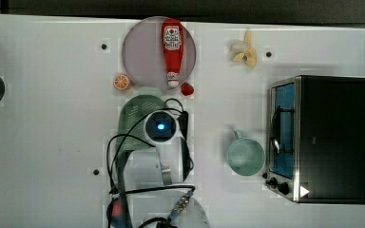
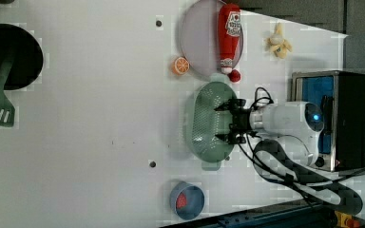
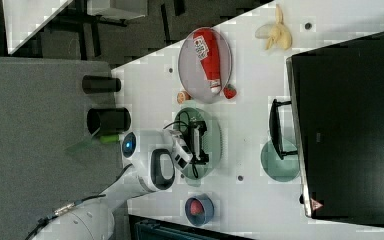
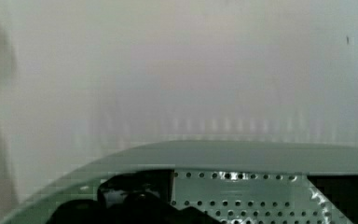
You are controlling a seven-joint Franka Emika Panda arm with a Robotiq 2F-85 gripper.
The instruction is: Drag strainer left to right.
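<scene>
Near the middle of the white table (image 1: pixel 47 118), the pale mint-green strainer (image 2: pixel 204 118) is lying flat, just below the grey plate (image 1: pixel 145 52) in the top view, with the orange slice (image 1: pixel 121 82) and the small red strawberry (image 1: pixel 187 89) sitting close to its upper end. The gripper (image 2: pixel 227 122) is hanging over the strainer's perforated bowl, its two black fingers (image 2: pixel 224 107) standing spread wide apart along the strainer's length and gripping nothing; whether their tips are touching the plastic cannot be told. In the wrist view the strainer's broad rim and dotted holes are showing right under the camera. A red ketchup bottle (image 1: pixel 173 50) is lying across the plate. Toward the top view's right, the mint-green cup (image 1: pixel 245 156) is standing well apart from the strainer, just beside the toaster oven (image 1: pixel 323 137), and a peeled banana (image 1: pixel 245 50) is resting above them. In the left view, a blue bowl (image 2: pixel 187 200) holding something red is sitting below the strainer.
</scene>
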